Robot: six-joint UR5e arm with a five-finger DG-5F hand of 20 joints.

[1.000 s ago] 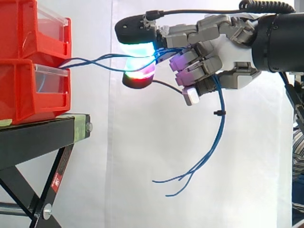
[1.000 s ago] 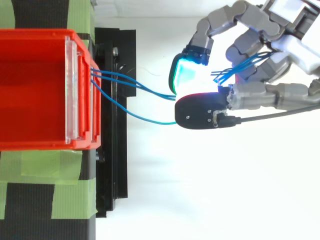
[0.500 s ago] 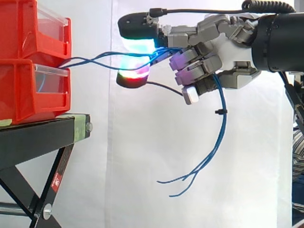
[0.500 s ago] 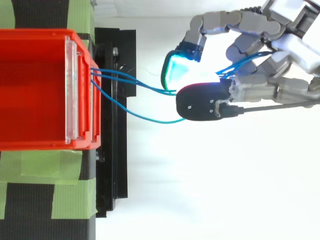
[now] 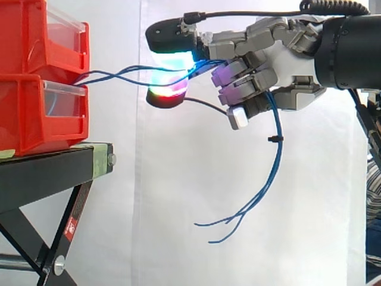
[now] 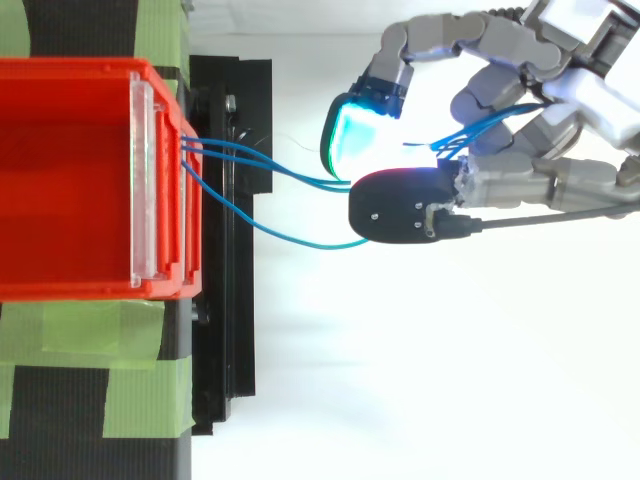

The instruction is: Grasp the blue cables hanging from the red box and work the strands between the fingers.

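Blue cables (image 6: pixel 270 176) leave the clear front of the red bin (image 6: pixel 60 70) and cross the black stand (image 6: pixel 235 330). They reach the hand (image 6: pixel 530 185), which comes in from the right and pinches them between a cyan-green glowing pad (image 6: pixel 350 140) and a dark-backed pad (image 6: pixel 400 205). Green tape (image 6: pixel 90 330) lies beside the bin.

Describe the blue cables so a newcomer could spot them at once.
Start at the red bins on the black stand. Thin strands leave them, pass through the closed hand and dangle below. These blue cables are the only thin blue lines.
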